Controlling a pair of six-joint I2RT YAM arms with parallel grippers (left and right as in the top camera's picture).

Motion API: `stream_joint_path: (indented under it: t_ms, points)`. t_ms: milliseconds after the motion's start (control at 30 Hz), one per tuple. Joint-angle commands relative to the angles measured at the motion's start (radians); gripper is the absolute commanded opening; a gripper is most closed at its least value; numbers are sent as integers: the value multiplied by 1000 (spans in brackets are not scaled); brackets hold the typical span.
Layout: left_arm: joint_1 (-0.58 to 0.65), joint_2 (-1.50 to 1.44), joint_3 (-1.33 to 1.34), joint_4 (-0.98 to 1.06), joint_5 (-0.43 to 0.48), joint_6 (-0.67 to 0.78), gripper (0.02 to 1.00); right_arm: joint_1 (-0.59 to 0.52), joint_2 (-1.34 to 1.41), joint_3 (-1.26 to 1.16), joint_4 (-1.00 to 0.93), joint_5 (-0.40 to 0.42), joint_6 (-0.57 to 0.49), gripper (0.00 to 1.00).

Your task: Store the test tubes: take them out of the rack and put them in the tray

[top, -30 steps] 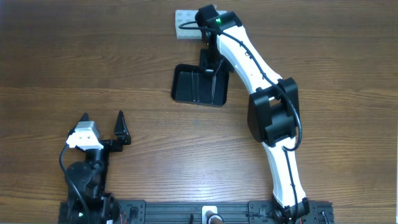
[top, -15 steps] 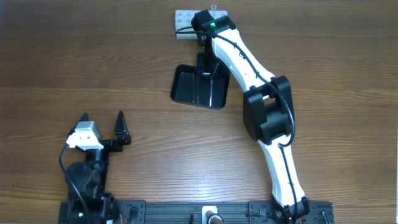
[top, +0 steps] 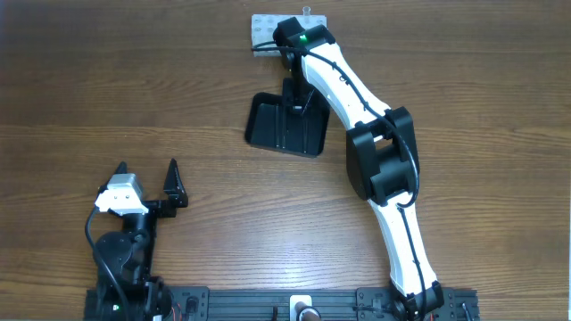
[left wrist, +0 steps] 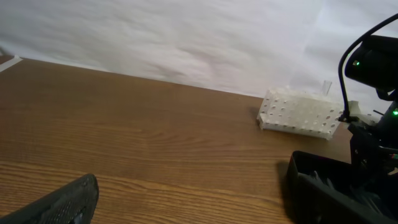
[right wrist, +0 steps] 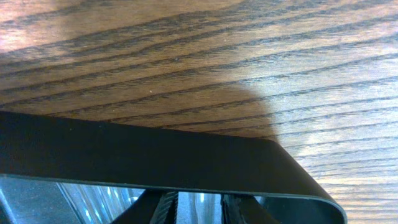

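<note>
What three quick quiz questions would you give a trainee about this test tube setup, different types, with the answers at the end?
1. True or false: the left end effector is over the tray.
2. Compared with the tray, the white rack sits: A) farther from the robot; B) nearer the robot; C) inside it.
3. Fill in: the right end effector is over the ____.

Key: 1 false, it sits near its own base with its fingers open; 2 A; 3 tray.
</note>
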Motion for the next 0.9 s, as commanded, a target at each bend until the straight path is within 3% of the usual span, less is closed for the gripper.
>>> stream_joint_path:
  t_ms: [33,333,533,633,800,900]
  points:
    - [-3,-8,-5,-4,13,18,998,6,14,24,1,17,-4,246]
    - [-3,-8,-5,-4,13,18,998,5,8,204,-132,18,-43,257]
    - [-3,-8,-5,-4,13,18,998,5,8,412,-222,48,-90,343]
    - [-3,-8,-5,-4,13,18,998,1,8,495,-224,122,-92,408]
    - [-3,-8,-4,-3,13,18,998,-11,8,563,-141,233,-172,737]
    - [-3,-8,-5,-4,13,18,996,-17,8,563,-54,282,-234,801]
